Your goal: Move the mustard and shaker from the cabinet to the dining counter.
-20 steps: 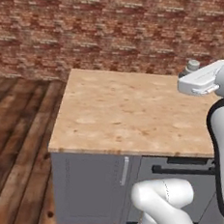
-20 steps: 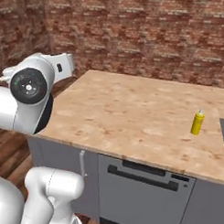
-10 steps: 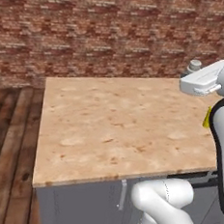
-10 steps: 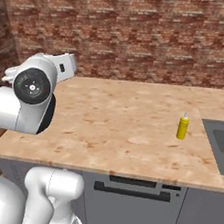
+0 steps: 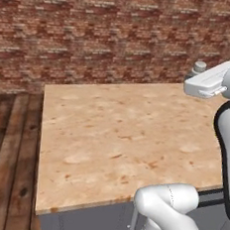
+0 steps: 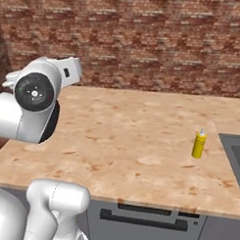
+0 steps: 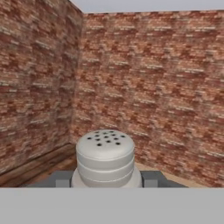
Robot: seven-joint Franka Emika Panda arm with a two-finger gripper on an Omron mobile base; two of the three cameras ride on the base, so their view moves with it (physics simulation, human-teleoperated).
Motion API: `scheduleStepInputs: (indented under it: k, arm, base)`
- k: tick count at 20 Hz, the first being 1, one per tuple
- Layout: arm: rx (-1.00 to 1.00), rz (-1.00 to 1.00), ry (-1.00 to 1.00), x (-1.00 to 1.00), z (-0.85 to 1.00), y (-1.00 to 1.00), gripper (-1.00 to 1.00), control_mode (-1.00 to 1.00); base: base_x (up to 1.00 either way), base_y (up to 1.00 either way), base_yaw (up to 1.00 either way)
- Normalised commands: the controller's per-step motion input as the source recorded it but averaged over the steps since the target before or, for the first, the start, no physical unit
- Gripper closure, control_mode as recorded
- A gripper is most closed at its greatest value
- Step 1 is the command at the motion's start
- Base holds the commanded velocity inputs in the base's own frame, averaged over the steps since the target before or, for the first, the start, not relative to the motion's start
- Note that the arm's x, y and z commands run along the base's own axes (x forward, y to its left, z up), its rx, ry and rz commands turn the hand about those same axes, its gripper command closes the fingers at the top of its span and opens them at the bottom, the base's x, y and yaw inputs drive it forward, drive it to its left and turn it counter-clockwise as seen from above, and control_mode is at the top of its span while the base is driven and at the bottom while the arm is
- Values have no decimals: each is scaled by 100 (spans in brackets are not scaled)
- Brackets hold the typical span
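Observation:
My gripper [image 7: 106, 180] is shut on the shaker [image 7: 105, 155], a small grey tapered pot with a pale, perforated round cap, and holds it upright. From the left base view the shaker's cap [image 5: 199, 67] peeks over the white hand, high above the right part of the dining counter [image 5: 110, 136]. The mustard [image 6: 199, 144], a yellow squeeze bottle with a pale nozzle, stands upright on the dining counter [image 6: 126, 137] near its right end. The cabinet is out of view.
A red brick wall [image 5: 95, 35] runs behind the counter. Dark wooden floor [image 5: 9, 151] lies to its left. A grey sink [image 6: 236, 158] begins just right of the mustard. Grey fronts with a dark bar handle [image 6: 143, 221] sit under the near edge.
The whole picture has shifted, so the base has driven and the counter now stands nearer and more square-on. The gripper still holds the shaker at the same height.

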Motion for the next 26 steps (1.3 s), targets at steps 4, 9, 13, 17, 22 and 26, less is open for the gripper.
scheduleStepInputs:
  k: [4, 9, 13, 17, 22, 26]
  arm:
    - [0, 0, 0, 0, 0, 0, 100, 100]
    - [0, 0, 0, 0, 0, 0, 100, 100]
    - [0, 0, 0, 0, 0, 0, 100, 100]
    - [0, 0, 18, 68, -37, 0, 100, -100]
    - [0, 0, 32, 100, -71, 0, 100, -100]
    - [0, 0, 25, 99, -73, -3, 100, -100]
  base:
    - [28, 1, -2]
    - [1, 0, 0]
    - [4, -1, 0]
    - [0, 0, 0]
    - [0, 0, 0]
    - [0, 0, 0]
